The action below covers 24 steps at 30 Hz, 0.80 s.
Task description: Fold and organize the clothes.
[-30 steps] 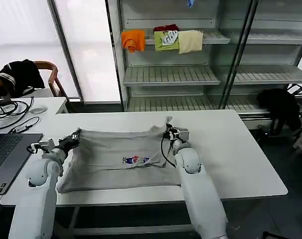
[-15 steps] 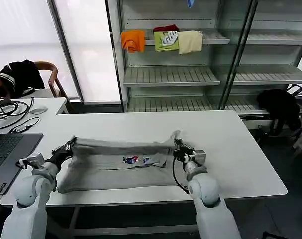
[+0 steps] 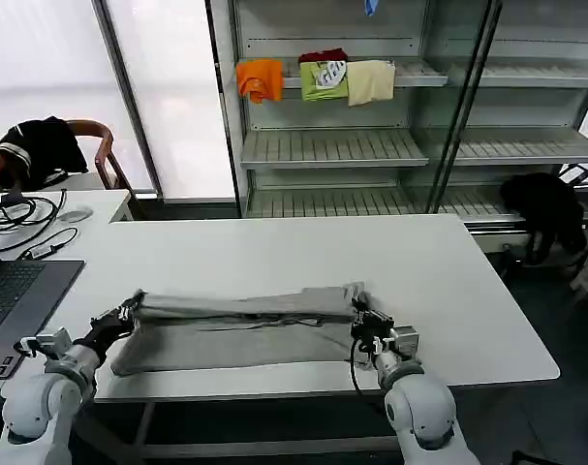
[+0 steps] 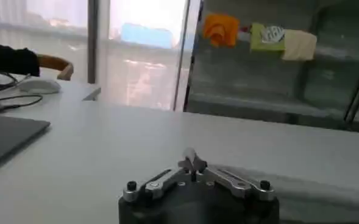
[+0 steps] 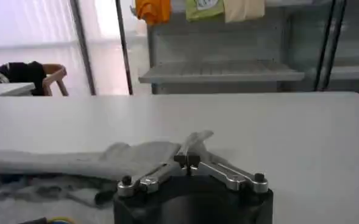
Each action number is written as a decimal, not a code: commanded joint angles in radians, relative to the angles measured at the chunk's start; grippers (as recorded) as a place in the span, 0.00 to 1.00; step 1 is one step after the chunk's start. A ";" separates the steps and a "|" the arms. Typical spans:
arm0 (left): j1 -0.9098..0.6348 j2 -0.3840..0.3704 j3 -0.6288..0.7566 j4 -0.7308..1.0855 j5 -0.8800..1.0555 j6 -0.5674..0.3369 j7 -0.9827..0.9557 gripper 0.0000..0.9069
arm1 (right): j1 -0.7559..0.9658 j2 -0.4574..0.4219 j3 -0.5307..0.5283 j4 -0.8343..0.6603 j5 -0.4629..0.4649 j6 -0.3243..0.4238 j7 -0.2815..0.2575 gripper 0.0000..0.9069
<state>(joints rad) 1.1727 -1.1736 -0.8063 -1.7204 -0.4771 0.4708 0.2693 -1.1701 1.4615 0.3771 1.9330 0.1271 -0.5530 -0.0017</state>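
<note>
A long white rectangular table (image 3: 274, 247) fills the middle of the scene, in front of a grey metal shelf unit (image 3: 371, 145) at the far side. On the near part of the table lies the light grey cotton T-shirt (image 3: 240, 329), spread left to right with its far edge doubled over toward the near side into a long fold. The left gripper (image 3: 127, 310) is at the T-shirt's left end, low over the near left of the table; in the left wrist view its jaws are pinched together on a small tuft of grey cloth (image 4: 191, 159). The right gripper (image 3: 363, 312) is at the T-shirt's right end, near the table's front edge, its jaws likewise closed tight on a corner of the fabric (image 5: 194, 141).
</note>
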 commanded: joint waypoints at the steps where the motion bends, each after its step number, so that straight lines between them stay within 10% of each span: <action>1: 0.068 -0.017 -0.005 -0.029 0.132 0.003 -0.015 1.00 | -0.058 0.010 0.007 0.013 -0.119 0.011 0.013 1.00; 17: 0.146 -0.094 -0.011 -0.084 0.167 -0.027 -0.160 1.00 | 0.056 0.008 0.096 0.129 0.061 0.031 0.138 1.00; 21: 0.157 -0.095 -0.011 -0.089 0.140 -0.021 -0.161 0.47 | 0.133 0.005 0.095 0.129 0.078 -0.007 0.152 1.00; 22: 0.159 -0.095 -0.011 -0.089 0.135 -0.021 -0.159 0.10 | 0.146 0.004 0.092 0.126 0.079 -0.016 0.157 1.00; 24: 0.163 -0.095 -0.010 -0.091 0.116 -0.016 -0.156 0.02 | 0.166 0.005 0.087 0.120 0.079 -0.024 0.162 1.00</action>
<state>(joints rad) 1.3066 -1.2503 -0.8162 -1.7981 -0.3354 0.4457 0.1458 -1.1188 1.4645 0.4485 2.0301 0.1586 -0.5421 0.1234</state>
